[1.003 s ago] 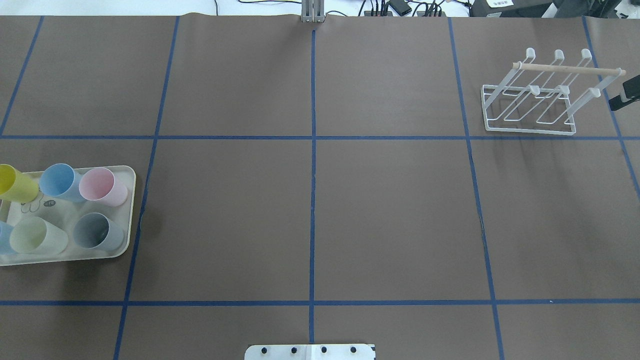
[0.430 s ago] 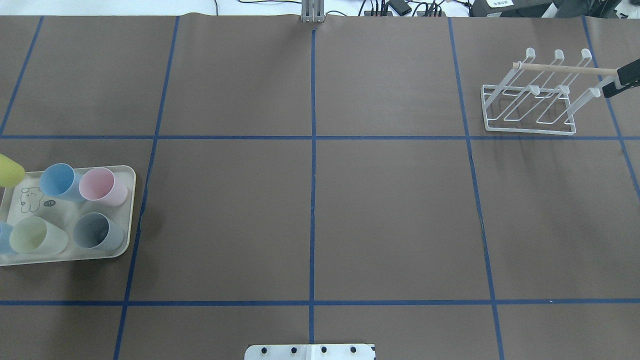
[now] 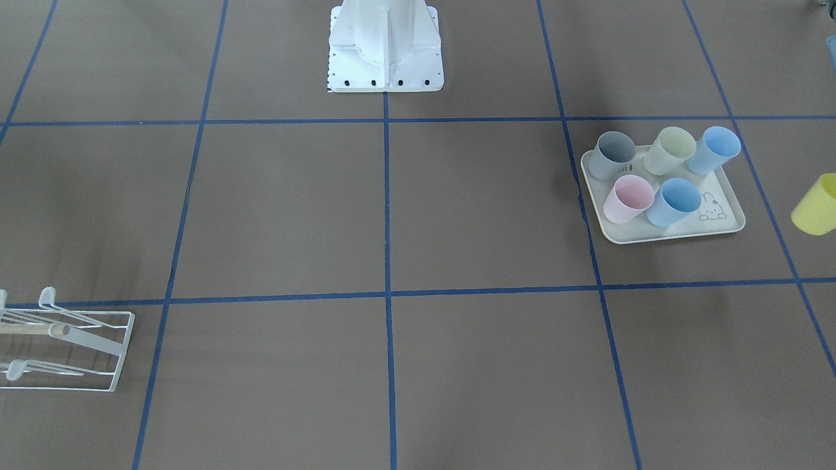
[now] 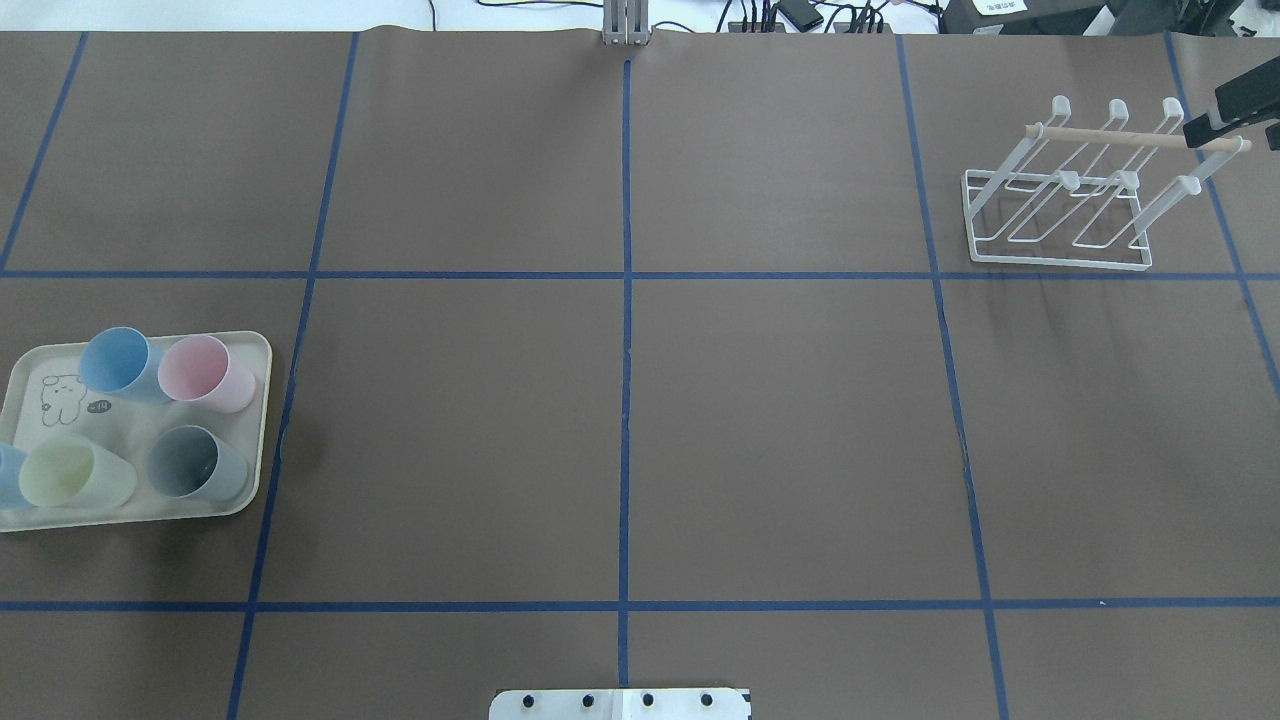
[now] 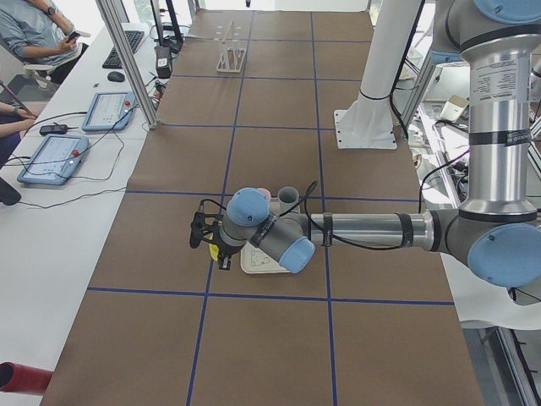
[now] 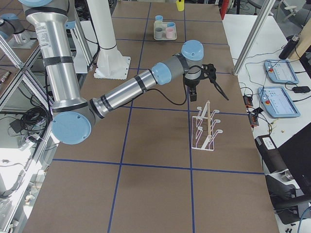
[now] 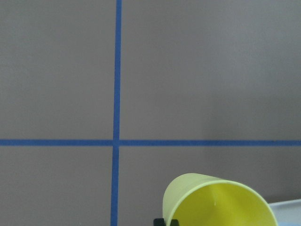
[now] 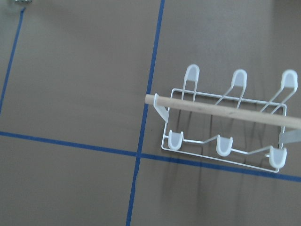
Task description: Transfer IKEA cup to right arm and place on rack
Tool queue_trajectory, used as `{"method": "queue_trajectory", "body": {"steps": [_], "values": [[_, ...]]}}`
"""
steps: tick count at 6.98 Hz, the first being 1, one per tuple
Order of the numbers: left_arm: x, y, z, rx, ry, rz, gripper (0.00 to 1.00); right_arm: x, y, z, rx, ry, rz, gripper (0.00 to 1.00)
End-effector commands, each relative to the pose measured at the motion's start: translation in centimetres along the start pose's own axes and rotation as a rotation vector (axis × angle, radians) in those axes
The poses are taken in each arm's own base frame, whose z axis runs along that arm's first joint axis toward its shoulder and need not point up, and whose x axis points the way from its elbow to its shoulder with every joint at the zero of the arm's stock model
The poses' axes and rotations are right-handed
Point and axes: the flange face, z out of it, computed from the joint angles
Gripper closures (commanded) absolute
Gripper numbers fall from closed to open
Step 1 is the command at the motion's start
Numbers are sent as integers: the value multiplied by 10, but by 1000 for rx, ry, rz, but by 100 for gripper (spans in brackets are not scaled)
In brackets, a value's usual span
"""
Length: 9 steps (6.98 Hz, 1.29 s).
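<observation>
My left gripper (image 5: 208, 244) is shut on a yellow cup (image 7: 219, 202) and holds it above the table, just off the tray's outer side. The cup also shows at the right edge of the front-facing view (image 3: 816, 205). Both are outside the overhead view. The white wire rack (image 4: 1060, 228) with its wooden dowel (image 4: 1130, 138) stands at the far right and is bare. It also shows in the right wrist view (image 8: 225, 141). My right gripper (image 4: 1202, 115) is open and empty, in the air by the dowel's outer end.
A cream tray (image 4: 256, 432) with a rabbit drawing sits at the left and holds several upright cups: two blue, one pink (image 4: 205, 372), one grey, one pale green. The robot base (image 3: 385, 46) stands at the middle of the near edge. Blue tape lines grid the brown table.
The yellow cup has left the tray and moved left, out of the overhead view. The right gripper has moved toward the far edge, from beside the rack to the dowel's end.
</observation>
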Motion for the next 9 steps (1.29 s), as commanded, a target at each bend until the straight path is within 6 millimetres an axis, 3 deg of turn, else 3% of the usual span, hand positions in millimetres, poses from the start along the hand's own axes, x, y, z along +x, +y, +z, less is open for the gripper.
{"method": "queue_trajectory", "body": {"steps": [1,2,3,4,5,7,8,9], "values": [[20,-56,-21,147,-95,-82,100,-43,-28,2,88,109,-64,0],[40,-74,-21,183,-89,-129,100,-79,-44,2,133,121,-33,0],[74,-81,-11,180,-53,-149,100,-111,-47,7,167,105,77,0],[120,-80,-1,167,8,-258,100,-155,-51,9,195,33,172,0],[170,-78,-3,169,70,-342,100,-176,-48,11,224,-38,242,0],[267,-50,-13,121,220,-501,100,-218,-35,20,282,-195,387,0],[304,-40,-22,92,324,-617,100,-244,-22,33,310,-272,414,0],[335,-30,-22,64,436,-734,100,-254,-11,38,329,-339,404,0]]}}
